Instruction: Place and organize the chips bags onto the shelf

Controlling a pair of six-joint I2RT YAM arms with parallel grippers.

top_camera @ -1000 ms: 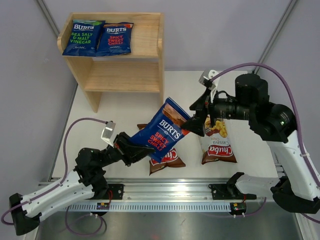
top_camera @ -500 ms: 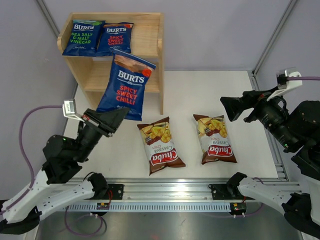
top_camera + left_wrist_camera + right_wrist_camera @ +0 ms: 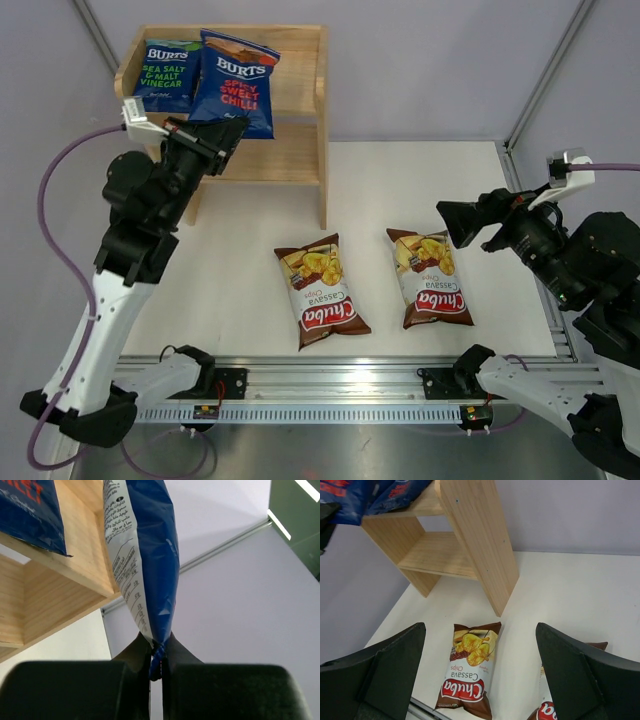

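Two brown-and-cream Chuba bags with red logos lie flat and apart on the white table (image 3: 420, 180). The left Chuba bag (image 3: 320, 292) is near 6 o'clock and the right Chuba bag (image 3: 430, 277) near 4 o'clock. The right gripper (image 3: 455, 222) hangs at 3 o'clock, fingers spread and empty.

Farther off, at 11 o'clock, is the wooden shelf (image 3: 300, 95), with three blue Burts bags at its top tier. The green-lettered bag (image 3: 165, 72) leans back. The left gripper (image 3: 225, 128) pinches the held bag (image 3: 236, 85) by its bottom seam. That bag hides the third bag (image 3: 30, 510), red-lettered, from above.
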